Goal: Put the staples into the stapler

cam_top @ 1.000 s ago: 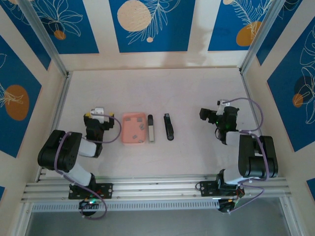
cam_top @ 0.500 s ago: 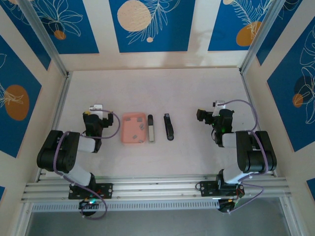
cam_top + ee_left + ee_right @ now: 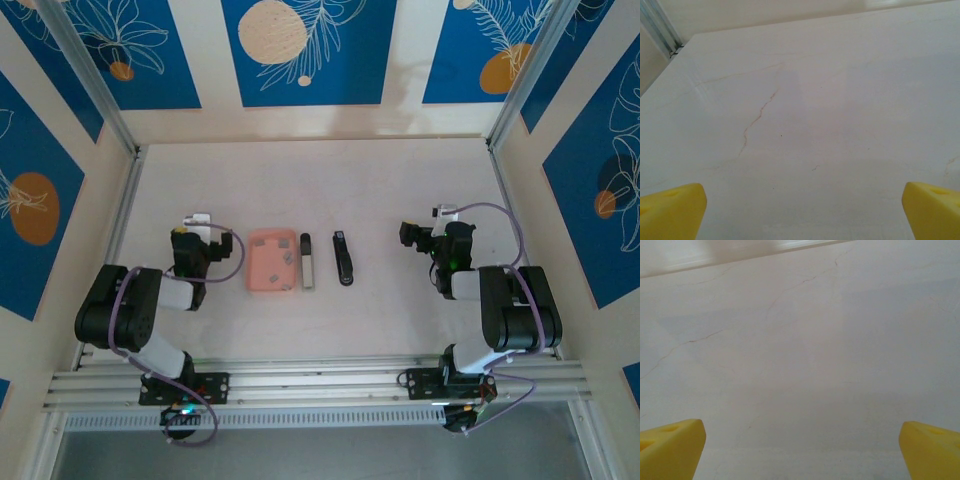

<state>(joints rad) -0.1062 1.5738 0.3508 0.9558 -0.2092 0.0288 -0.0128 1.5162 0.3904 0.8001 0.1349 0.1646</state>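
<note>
- My left gripper hangs just left of the salmon-pink tray, its jaws spread wide and holding nothing; my yellow fingertips frame only bare table.
- My right gripper is well to the right of the tray, also spread wide and holding nothing, its yellow fingertips over bare tabletop.
- The staples lie inside the tray as small dark grey strips, scattered apart from one another.
- A slim object lies flat on the table just right of the tray, parallel to the tray's long side, its silver-white bar showing with a short black part at the far end.
- The black stapler lies further right of the tray, apart from that object and parallel to it, between the tray and my right gripper.
- Neither of my grippers touches the tray, the staples or the stapler.
</note>
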